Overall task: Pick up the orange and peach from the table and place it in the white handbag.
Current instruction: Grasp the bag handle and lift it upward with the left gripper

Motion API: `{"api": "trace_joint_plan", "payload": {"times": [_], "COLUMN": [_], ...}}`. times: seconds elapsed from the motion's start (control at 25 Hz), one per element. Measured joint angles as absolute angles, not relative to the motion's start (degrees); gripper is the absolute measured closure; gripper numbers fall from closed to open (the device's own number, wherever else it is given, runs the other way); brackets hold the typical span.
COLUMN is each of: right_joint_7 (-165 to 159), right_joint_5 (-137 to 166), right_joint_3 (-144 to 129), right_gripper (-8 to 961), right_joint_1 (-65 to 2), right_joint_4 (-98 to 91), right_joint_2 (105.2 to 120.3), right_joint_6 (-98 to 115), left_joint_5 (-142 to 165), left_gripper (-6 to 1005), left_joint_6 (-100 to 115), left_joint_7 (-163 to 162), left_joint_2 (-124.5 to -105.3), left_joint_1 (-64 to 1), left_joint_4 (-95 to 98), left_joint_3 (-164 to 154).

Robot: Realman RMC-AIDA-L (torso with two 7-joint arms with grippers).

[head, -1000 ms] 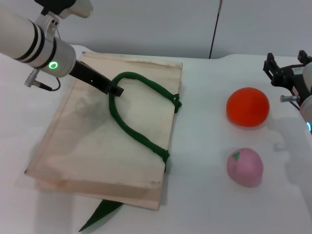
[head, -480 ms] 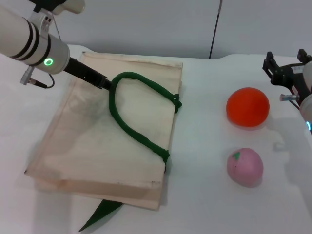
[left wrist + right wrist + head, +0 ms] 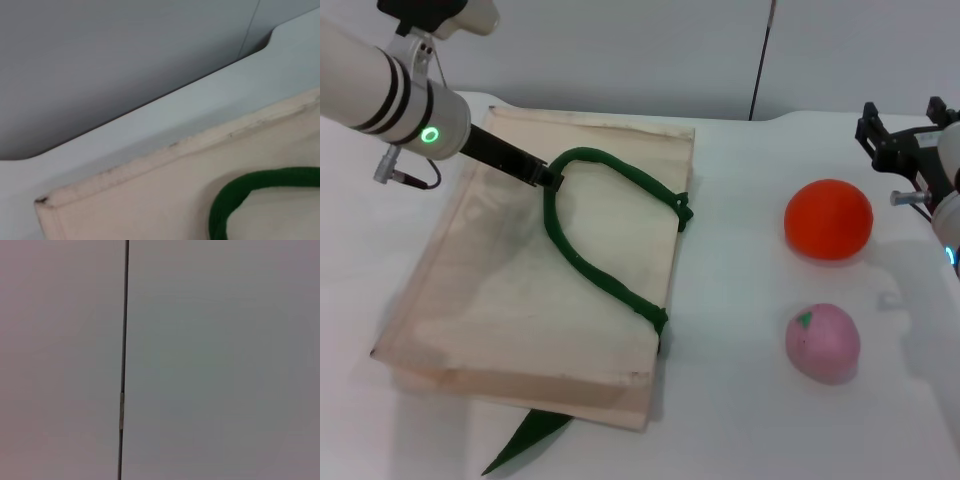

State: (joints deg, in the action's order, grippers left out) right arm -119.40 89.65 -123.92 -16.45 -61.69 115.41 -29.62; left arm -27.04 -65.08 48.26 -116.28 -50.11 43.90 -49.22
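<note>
The white handbag (image 3: 520, 290) lies flat on the table's left half, its green handle (image 3: 600, 265) looped across the top. My left gripper (image 3: 548, 180) reaches in from the upper left, its dark fingers half open at the handle's far bend. The left wrist view shows the handbag's far edge (image 3: 150, 160) and a piece of the green handle (image 3: 240, 195). On the right sit the orange (image 3: 828, 219) and, nearer to me, the pink peach (image 3: 822, 343). My right gripper (image 3: 905, 128) hovers open at the right edge, beyond the orange and holding nothing.
A second green strap (image 3: 525, 438) sticks out from under the handbag's near edge. White tabletop (image 3: 740, 300) separates the bag from the fruits. The right wrist view shows only a grey wall (image 3: 210, 360).
My left gripper drifted a little left along the handle's bend, then came back right. The right gripper rose slightly. The fruits have not moved.
</note>
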Motion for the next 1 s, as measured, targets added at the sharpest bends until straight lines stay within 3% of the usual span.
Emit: {"api": "trace_joint_plan", "payload": {"times": [1.0], "right_joint_7": [-117.3], "right_joint_5": [89.6], "right_joint_3": [-124.8], "right_gripper": [199], "right_joint_1": [-16.3], "right_joint_4": [-63.2], "right_joint_2": [115.49], "right_joint_6": [-30.3], "left_joint_5": [-26.5], "left_gripper": [547], "left_joint_6": [-59.8], "left_joint_7": [48.4], "left_joint_2": [-116.19], "left_joint_1": [-51.4], "left_joint_4": [38.1], "left_joint_3": [-49.8]}}
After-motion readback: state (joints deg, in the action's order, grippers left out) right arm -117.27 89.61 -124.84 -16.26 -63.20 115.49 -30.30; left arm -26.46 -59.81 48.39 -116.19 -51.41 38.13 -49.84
